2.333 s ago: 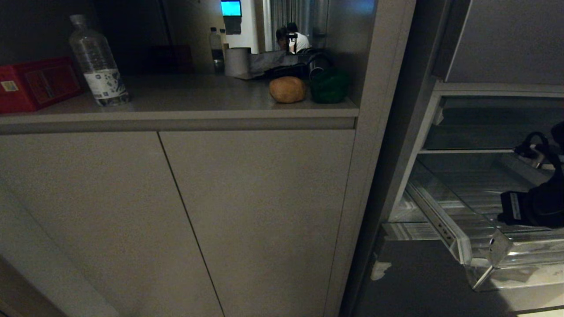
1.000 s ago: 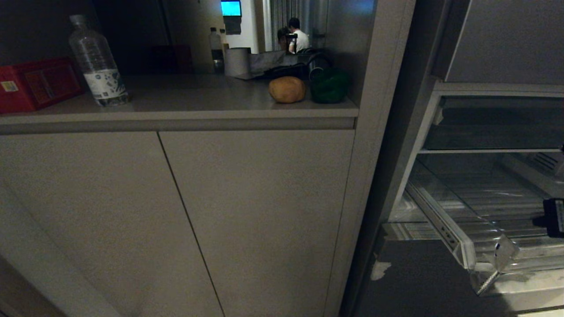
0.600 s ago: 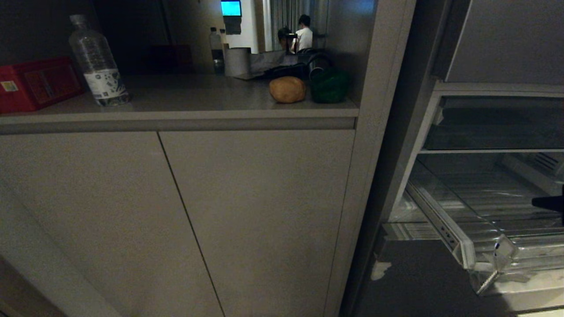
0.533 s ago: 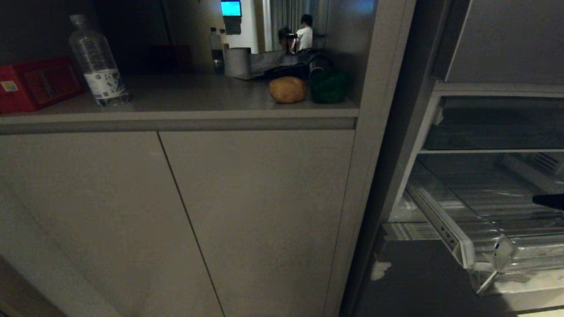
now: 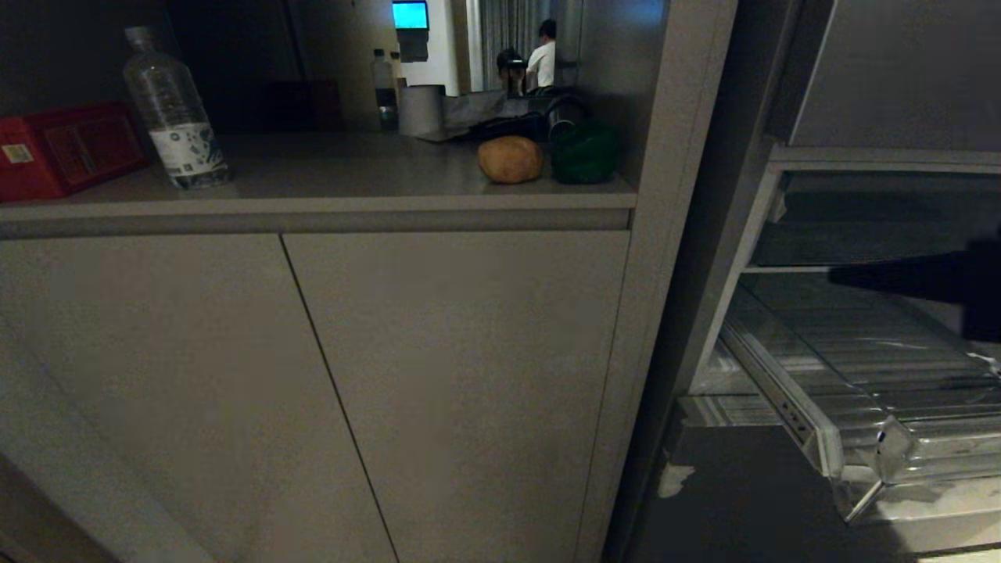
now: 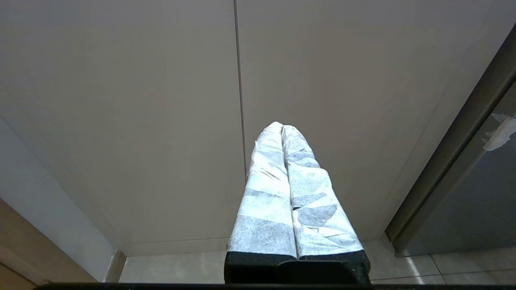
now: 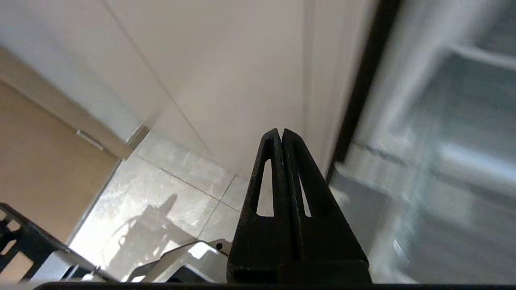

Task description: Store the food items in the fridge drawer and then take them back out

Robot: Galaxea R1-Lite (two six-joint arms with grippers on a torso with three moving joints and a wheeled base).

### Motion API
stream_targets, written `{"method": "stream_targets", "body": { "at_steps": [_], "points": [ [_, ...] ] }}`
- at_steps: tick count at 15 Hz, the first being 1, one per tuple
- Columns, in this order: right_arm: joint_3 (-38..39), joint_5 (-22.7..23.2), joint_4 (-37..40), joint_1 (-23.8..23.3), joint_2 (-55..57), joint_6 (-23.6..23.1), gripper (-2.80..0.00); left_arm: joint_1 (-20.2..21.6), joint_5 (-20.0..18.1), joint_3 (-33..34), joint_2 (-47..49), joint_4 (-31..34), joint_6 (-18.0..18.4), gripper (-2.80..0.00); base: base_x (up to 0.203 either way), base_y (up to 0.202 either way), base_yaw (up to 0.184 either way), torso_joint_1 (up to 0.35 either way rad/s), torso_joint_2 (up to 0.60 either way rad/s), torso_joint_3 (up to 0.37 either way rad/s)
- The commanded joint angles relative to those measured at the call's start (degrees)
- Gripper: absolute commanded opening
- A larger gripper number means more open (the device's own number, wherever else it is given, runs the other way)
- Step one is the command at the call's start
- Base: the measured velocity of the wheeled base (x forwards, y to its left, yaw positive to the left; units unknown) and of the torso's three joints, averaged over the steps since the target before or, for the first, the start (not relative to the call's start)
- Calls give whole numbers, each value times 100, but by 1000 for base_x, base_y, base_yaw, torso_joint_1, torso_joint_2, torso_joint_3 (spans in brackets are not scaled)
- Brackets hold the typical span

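Fingers of the right gripper (image 7: 281, 133) were pressed flat together with nothing between them, and in the head view the same gripper (image 5: 841, 275) showed as a dark blade reaching in from the right, above the drawer (image 5: 844, 453). That drawer stood pulled out of the fridge (image 5: 899, 78), its ribbed clear floor bare, probably so that food could be dropped in from above. Both food items sat on the counter (image 5: 313, 176) to the left, at its right end against the side panel: the potato (image 5: 510, 159) just left of the pepper (image 5: 585, 156), the two close enough that I could not tell whether they touched. So the storing step looked not yet begun, and the gripper would need to open before taking either one. Farther left stood a bottle (image 5: 174, 109) and a red box (image 5: 66, 148), well apart from the food. The left gripper (image 6: 282, 128) hung low before the cabinet doors (image 6: 161, 100), likewise closed and empty, apparently parked out of the way.
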Motion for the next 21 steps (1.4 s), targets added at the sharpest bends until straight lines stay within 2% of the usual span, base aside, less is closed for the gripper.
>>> {"method": "stream_targets", "body": {
  "at_steps": [1,3,4,7,10,13,21],
  "points": [
    [-133,-759,-424,1079,901,97,-280,0,1,1,-2,1,0,-280,0,0,0,0,0,0],
    [-78,-1429,-705,1720,1030,272,-280,0,1,1,-2,1,0,-280,0,0,0,0,0,0],
    [57,-1496,-748,1757,914,288,-280,0,1,1,-2,1,0,-280,0,0,0,0,0,0],
    [403,-1520,-1069,1742,694,258,-280,0,1,1,-2,1,0,-280,0,0,0,0,0,0],
    [892,-1531,-1806,1693,627,85,-280,0,1,1,-2,1,0,-280,0,0,0,0,0,0],
    [1257,-1532,-2521,1520,628,-1,-280,0,1,1,-2,1,0,-280,0,0,0,150,-355,-201],
    [1510,-1488,-2549,1437,578,16,-280,0,1,1,-2,1,0,-280,0,0,0,214,-485,-271]
  ]
}}
